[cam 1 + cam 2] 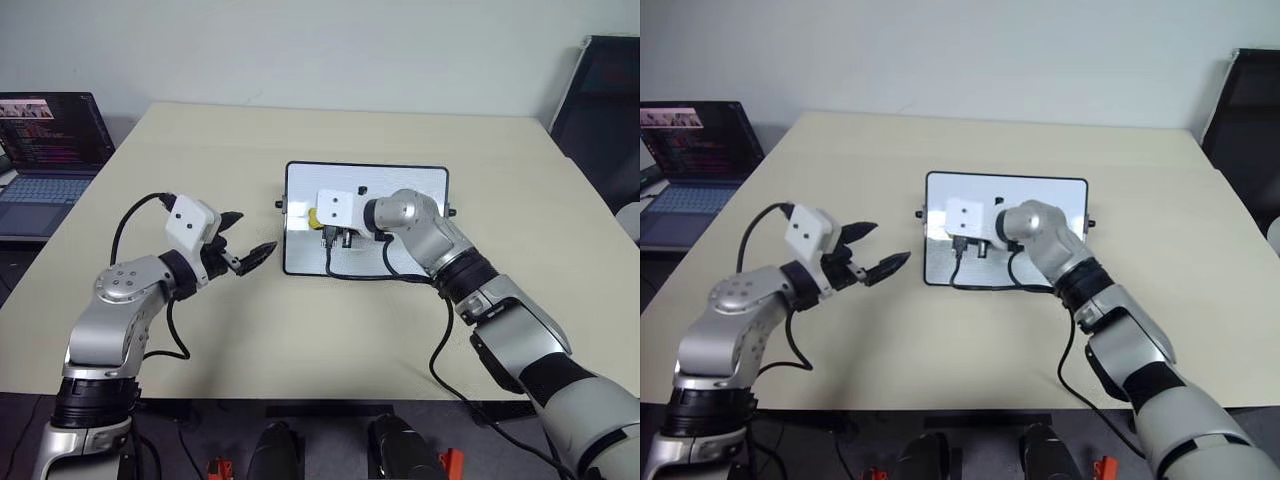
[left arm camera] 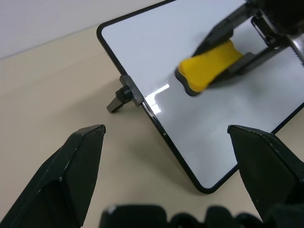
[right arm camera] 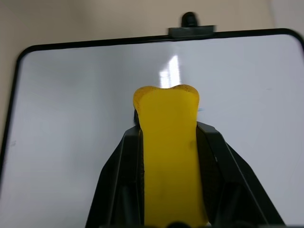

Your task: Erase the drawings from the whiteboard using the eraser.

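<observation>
The left pincer (image 1: 243, 262) hangs released over the bench (image 1: 200, 150), just beside one whiteboard (image 1: 420, 185). The right pincer (image 3: 167, 142) is clenched on one yellow eraser (image 3: 168, 142), pressed to the board's left half. One faint blue mark (image 3: 201, 110) shows beside it. Pressing unevenly could shove the unbraced board. One laptop (image 1: 45, 150) sits far left.

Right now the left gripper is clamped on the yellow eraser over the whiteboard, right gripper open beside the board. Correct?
Sides swapped. The right gripper is clamped on the yellow eraser over the whiteboard, as the right wrist view shows. The left gripper is the open one, beside the board.
</observation>
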{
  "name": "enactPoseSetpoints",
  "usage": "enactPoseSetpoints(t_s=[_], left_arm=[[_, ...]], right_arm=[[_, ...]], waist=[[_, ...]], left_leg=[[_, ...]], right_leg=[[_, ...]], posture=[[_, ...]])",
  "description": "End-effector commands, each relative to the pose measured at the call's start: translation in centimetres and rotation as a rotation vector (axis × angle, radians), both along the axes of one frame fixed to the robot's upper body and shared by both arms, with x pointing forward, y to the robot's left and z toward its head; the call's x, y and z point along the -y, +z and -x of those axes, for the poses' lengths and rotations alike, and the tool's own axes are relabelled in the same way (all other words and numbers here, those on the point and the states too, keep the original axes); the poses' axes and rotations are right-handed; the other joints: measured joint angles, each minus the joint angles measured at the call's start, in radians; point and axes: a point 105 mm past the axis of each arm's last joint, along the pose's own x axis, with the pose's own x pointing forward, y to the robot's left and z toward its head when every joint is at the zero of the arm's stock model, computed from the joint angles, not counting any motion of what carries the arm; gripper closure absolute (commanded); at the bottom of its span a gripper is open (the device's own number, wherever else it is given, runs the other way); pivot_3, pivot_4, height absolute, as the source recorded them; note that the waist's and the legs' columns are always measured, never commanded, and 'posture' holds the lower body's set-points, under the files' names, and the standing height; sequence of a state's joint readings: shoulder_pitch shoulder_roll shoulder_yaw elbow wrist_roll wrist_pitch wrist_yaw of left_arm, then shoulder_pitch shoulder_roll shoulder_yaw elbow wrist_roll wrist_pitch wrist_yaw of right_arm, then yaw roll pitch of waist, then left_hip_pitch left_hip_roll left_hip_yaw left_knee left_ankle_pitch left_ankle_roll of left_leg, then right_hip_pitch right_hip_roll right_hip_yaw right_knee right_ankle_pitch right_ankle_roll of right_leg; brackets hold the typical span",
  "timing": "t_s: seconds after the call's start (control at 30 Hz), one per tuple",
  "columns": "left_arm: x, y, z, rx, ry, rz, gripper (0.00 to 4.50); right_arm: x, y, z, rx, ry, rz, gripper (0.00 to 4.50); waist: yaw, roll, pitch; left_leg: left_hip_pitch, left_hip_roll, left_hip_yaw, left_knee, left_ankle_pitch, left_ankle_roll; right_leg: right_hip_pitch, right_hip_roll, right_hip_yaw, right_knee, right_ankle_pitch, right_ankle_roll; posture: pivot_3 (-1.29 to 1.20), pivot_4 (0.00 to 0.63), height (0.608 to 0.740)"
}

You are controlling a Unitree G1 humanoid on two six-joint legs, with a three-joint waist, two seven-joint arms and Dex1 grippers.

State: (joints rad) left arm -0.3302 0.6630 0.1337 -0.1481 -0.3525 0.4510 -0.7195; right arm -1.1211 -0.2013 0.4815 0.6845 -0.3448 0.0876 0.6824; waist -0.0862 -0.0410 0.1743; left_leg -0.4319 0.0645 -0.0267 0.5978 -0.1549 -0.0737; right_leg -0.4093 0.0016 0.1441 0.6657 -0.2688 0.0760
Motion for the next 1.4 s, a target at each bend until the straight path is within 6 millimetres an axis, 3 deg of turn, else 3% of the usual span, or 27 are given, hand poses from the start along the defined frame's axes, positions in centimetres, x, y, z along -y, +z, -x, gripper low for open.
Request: enactPoseSetpoints(t_s=[0.03,0.3,0.47,0.6,0.73,0.87,1.0,1.23,1.4], left_arm=[[0.5,0.9,-0.2,0.04,-0.022,-0.001,0.0],[0.8,1.0,-0.3,0.043,-0.035,0.004,0.0],[1.5,1.2,-0.1,0.043,-0.079,0.006,0.0],[4.3,1.1,1.1,0.036,-0.229,0.014,0.0],[6.2,1.0,1.6,0.037,-0.325,-0.009,0.0],[8.8,0.6,1.4,0.029,-0.44,-0.046,0.0],[12.1,0.4,1.3,0.014,-0.582,-0.063,0.0],[17.6,0.1,1.5,-0.011,-0.805,-0.133,0.0],[20.0,-0.4,1.6,-0.018,-0.893,-0.188,0.0]], right_arm=[[1.5,1.3,-1.3,0.033,-0.092,-0.046,3.38],[1.4,0.1,-0.4,-0.012,-0.085,-0.071,3.38],[1.7,1.6,1.0,-0.057,-0.081,-0.252,3.38],[5.5,4.0,4.1,-0.055,-0.183,-0.5,3.38],[10.7,4.2,6.8,-0.048,-0.378,-0.653,3.38],[15.4,2.5,9.2,-0.066,-0.615,-0.711,3.38],[18.5,-0.5,10.9,-0.155,-0.813,-0.749,3.38],[22.2,-3.8,10.6,-0.225,-1.056,-0.85,3.38],[24.2,-4.3,9.2,-0.203,-1.138,-0.888,3.38]], waist=[[0.0,0.0,0.0],[-0.001,0.0,0.0],[0.001,0.0,0.0],[0.01,0.0,0.0],[0.017,0.0,0.0],[0.022,0.0,0.0],[0.024,0.0,0.0],[0.014,0.0,0.0],[0.006,0.001,0.0]], left_leg=[[0.0,0.0,0.0,0.0,0.0,0.0],[0.0,0.0,0.0,0.001,0.0,0.001],[-0.001,0.0,0.0,0.0,0.0,0.0],[-0.003,0.0,0.0,-0.003,0.0,0.0],[-0.004,0.0,0.0,-0.005,-0.001,-0.001],[-0.004,0.0,0.001,-0.005,-0.001,-0.001],[-0.003,-0.001,0.001,-0.003,-0.001,-0.001],[-0.002,-0.001,0.001,-0.002,-0.001,-0.001],[-0.002,-0.002,0.002,-0.003,-0.001,-0.001]], right_leg=[[0.0,0.0,0.0,0.0,0.0,0.0],[0.0,0.0,0.0,0.0,0.0,0.0],[0.0,0.0,0.0,-0.001,0.0,0.002],[-0.002,0.0,0.0,-0.002,0.001,0.004],[-0.004,0.0,-0.001,-0.001,0.0,0.002],[-0.004,0.0,0.0,-0.001,-0.001,0.003],[-0.003,0.0,0.001,-0.002,-0.005,0.001],[-0.002,0.0,0.002,-0.002,-0.004,0.0],[-0.002,-0.001,0.003,-0.003,-0.004,0.001]], posture=[[0.0,0.15,0.74],[0.0,0.15,0.74],[0.0,0.15,0.74],[0.0,0.15,0.74],[0.0,0.15,0.74],[0.0,0.15,0.74],[0.0,0.15,0.74],[0.0,0.15,0.74],[0.0,0.15,0.74]])
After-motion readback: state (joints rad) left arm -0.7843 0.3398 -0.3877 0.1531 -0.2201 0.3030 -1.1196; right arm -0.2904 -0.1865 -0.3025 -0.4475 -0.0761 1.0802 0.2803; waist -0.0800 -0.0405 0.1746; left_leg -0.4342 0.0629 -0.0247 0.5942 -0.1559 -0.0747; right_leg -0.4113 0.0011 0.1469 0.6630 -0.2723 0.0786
